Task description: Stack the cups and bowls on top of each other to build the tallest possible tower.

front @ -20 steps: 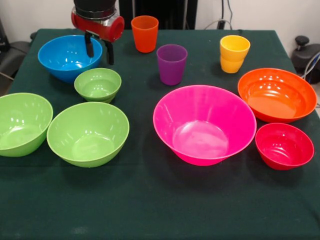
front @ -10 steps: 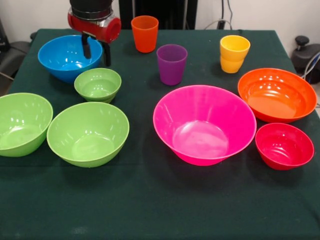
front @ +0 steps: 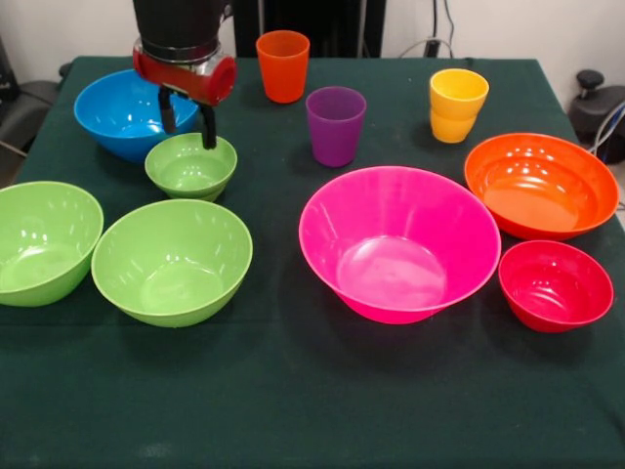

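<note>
My gripper [front: 187,119] hangs open at the table's far left, its two dark fingers just above the far rim of the small lime green bowl [front: 191,166], with the blue bowl [front: 125,112] behind it. Two larger lime green bowls [front: 172,260] [front: 41,241] sit nearer on the left. The big pink bowl [front: 398,241] is in the middle, with the orange bowl [front: 541,184] and the small red bowl [front: 555,284] on the right. At the back stand an orange cup [front: 283,64], a purple cup [front: 335,125] and stacked yellow cups [front: 457,105]. No tower stands.
A dark green cloth [front: 312,401] covers the table. A dark chair part [front: 20,112] shows past the left edge and a black object with cables [front: 598,107] past the right edge.
The gripper has come down and slightly toward the camera, from over the blue bowl's rim to the small green bowl's far rim. Bowls and cups have not moved.
</note>
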Controlling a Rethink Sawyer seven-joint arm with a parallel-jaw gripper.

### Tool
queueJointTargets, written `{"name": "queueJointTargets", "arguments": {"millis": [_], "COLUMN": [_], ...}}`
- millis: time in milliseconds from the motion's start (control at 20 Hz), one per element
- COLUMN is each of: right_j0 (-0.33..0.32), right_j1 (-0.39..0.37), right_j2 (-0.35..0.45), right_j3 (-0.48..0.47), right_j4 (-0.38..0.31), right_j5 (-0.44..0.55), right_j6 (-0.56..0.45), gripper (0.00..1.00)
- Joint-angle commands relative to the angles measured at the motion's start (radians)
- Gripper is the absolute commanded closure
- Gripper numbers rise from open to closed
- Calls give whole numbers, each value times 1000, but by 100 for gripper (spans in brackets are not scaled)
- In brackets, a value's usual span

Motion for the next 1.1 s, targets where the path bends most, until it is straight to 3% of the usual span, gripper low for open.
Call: {"name": "queueJointTargets", "arguments": {"millis": [50,600,950,1100], "right_j0": [24,0,-7,-13], "right_j1": [88,44,1,-27], "right_j2": [77,98,66,61], "right_j3": [-76,-20,51,78], "right_j4": [-119,-109,-69,-55], "right_j5": [34,37,-42,-44], "right_j6": [-262,-232,-81,-60], "gripper": [0,0,0,0]}}
